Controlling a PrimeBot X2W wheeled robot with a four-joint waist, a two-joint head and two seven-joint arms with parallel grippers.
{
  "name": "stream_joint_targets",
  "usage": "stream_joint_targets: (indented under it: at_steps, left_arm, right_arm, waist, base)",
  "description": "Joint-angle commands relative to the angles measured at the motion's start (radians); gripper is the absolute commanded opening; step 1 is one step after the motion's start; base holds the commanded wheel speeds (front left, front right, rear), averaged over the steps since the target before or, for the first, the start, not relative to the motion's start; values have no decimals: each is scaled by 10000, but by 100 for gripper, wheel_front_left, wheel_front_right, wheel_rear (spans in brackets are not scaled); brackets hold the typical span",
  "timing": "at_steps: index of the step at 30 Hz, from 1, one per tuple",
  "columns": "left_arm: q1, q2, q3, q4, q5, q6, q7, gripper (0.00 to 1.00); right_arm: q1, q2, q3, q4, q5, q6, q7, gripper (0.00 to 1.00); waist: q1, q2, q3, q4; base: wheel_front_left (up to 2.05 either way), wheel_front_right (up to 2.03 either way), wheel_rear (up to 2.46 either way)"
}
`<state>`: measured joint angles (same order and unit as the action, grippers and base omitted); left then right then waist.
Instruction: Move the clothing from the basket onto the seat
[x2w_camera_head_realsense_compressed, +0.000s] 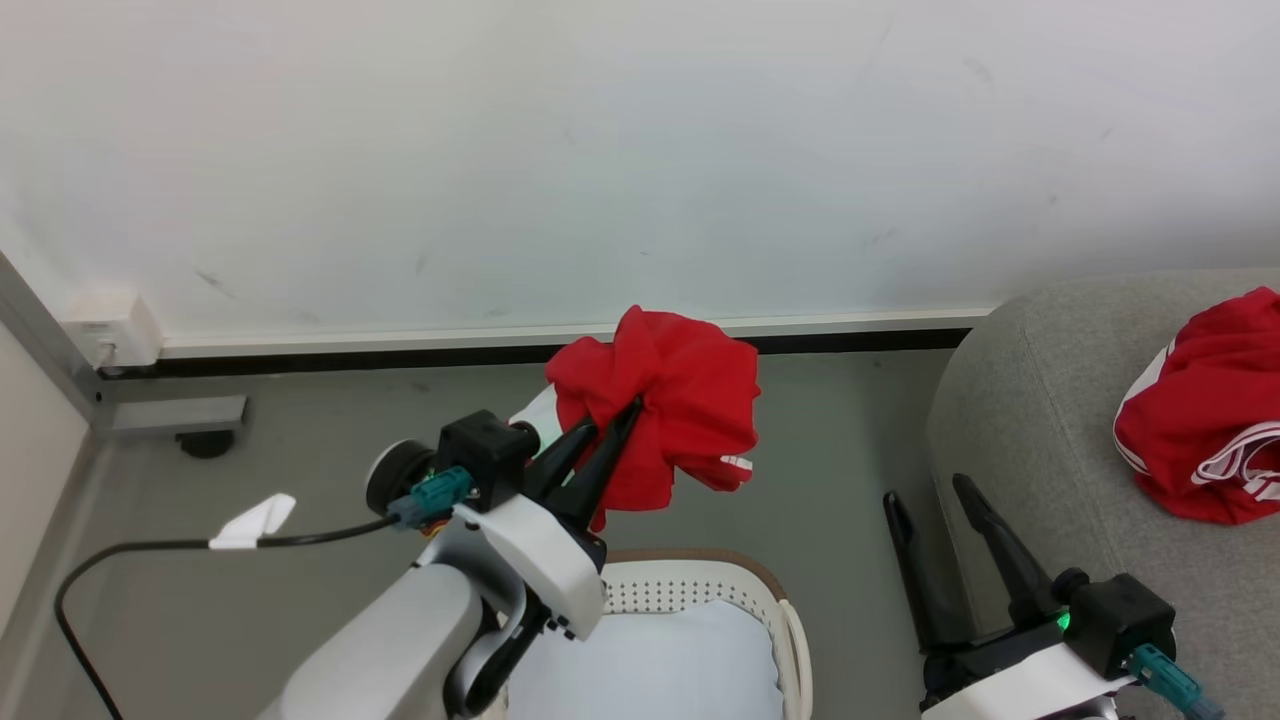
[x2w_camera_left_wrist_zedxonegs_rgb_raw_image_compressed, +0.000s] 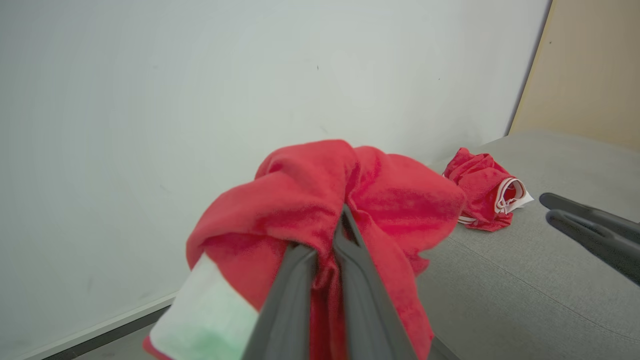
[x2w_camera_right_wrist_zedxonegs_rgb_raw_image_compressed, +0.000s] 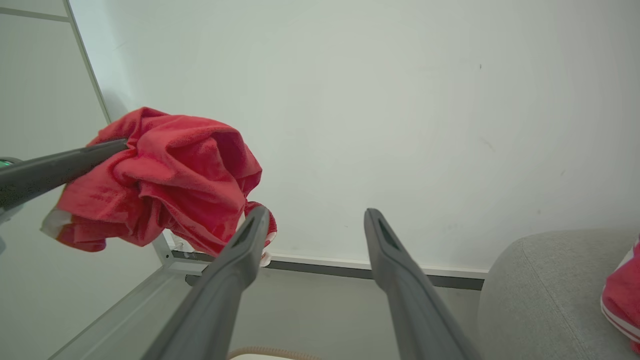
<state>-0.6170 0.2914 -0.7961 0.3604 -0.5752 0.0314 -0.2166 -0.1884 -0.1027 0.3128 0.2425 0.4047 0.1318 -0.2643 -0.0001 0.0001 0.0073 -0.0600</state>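
White perforated basket (x2w_camera_head_realsense_compressed: 680, 592) is sitting on the grey floor (x2w_camera_head_realsense_compressed: 300, 470) nearest the robot, its pale bottom showing. Above its far rim the left fingers (x2w_camera_head_realsense_compressed: 605, 455) are clenching a bunched red garment (x2w_camera_head_realsense_compressed: 685, 395), which is hanging in the air, clear of the basket. The right fingers (x2w_camera_head_realsense_compressed: 1003, 548) are standing spread apart, grasping nothing, just beside the grey seat (x2w_camera_head_realsense_compressed: 1030, 420). Farther right, a second red garment (x2w_camera_head_realsense_compressed: 1205, 420) with white stripes is lying on the seat.
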Motion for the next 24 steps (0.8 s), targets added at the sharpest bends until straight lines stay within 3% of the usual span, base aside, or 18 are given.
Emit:
stream_joint_targets:
  at_steps: [1, 13, 24]
  left_arm:
    - [179, 85, 19, -186, -77, 73, 56, 0]
    - [265, -81, -287, -873, -122, 138, 370, 0]
    - [473, -631, -1096, -996, -9, -196, 552, 0]
  right_arm:
    - [61, -88, 76, 46, -59, -22, 1, 100]
    - [-578, -127, 1480, 862, -691, -22, 1, 100]
    - [-1506, -75, 2287, 2166, -659, -22, 1, 100]
  waist:
    - [1, -1, 3, 22]
    - [1, -1, 123, 455]
    - [1, -1, -42, 1290]
  base:
    - [0, 0, 0]
    - [0, 0, 0]
    - [0, 0, 0]
